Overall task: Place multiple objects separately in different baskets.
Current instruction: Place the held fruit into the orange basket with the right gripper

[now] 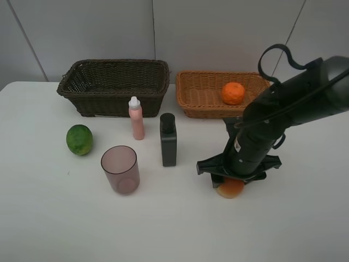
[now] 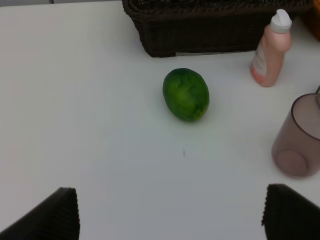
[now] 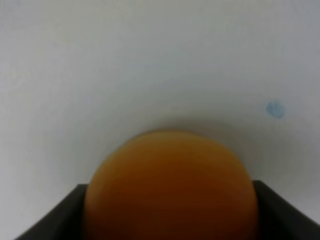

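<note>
My right gripper (image 1: 232,181) points down at the table, shut on a red-orange peach-like fruit (image 1: 231,189); up close the fruit (image 3: 170,190) fills the gap between both fingers (image 3: 55,220). An orange (image 1: 233,93) lies in the light tan basket (image 1: 218,74). The dark brown basket (image 1: 112,62) holds nothing I can see. On the table stand a pink bottle (image 1: 136,119), a dark bottle (image 1: 168,141) and a mauve cup (image 1: 120,169), with a green fruit (image 1: 79,140) to their left. My left gripper (image 2: 170,215) hangs open, well short of the green fruit (image 2: 186,95).
The white table (image 1: 54,218) runs back to a grey wall behind both baskets. In the left wrist view the pink bottle (image 2: 270,52) and the cup (image 2: 300,140) stand beside the green fruit, with the dark basket (image 2: 215,25) beyond.
</note>
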Robot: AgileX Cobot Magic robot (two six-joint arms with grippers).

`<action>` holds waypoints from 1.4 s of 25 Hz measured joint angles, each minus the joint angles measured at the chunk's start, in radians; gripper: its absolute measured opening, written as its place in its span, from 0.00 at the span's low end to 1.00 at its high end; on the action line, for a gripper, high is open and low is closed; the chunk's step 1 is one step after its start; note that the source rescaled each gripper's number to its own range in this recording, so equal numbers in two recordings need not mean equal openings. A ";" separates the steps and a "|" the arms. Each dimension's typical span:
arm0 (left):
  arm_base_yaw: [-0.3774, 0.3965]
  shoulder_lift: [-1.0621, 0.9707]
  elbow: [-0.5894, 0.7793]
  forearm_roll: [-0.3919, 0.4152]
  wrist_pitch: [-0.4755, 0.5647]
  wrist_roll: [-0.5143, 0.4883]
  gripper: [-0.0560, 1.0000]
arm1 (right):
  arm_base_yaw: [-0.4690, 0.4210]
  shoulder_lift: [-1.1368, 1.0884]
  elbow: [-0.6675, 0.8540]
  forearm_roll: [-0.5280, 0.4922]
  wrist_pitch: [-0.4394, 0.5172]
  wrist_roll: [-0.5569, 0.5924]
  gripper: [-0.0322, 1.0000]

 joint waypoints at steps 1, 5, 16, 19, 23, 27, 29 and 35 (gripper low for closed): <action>0.000 0.000 0.000 0.000 0.000 0.000 0.96 | 0.000 0.000 0.000 0.000 0.000 0.000 0.43; 0.000 0.000 0.000 0.000 0.000 0.000 0.96 | 0.000 0.000 0.000 0.003 0.000 0.000 0.43; 0.000 0.000 0.000 0.000 -0.001 0.000 0.96 | 0.000 -0.066 -0.054 0.022 0.110 -0.034 0.43; 0.000 0.000 0.000 0.000 -0.001 0.000 0.96 | 0.000 -0.073 -0.152 0.022 0.220 -0.093 0.43; 0.000 0.000 0.000 0.000 -0.001 0.000 0.96 | 0.000 -0.073 -0.290 0.021 0.331 -0.166 0.43; 0.000 0.000 0.000 0.000 -0.001 0.000 0.96 | -0.020 -0.072 -0.407 0.012 0.390 -0.201 0.43; 0.000 0.000 0.000 0.000 -0.001 0.000 0.96 | -0.046 -0.064 -0.468 -0.010 0.408 -0.202 0.43; 0.000 0.000 0.000 0.000 -0.001 0.000 0.96 | -0.126 0.010 -0.643 -0.063 0.440 -0.233 0.43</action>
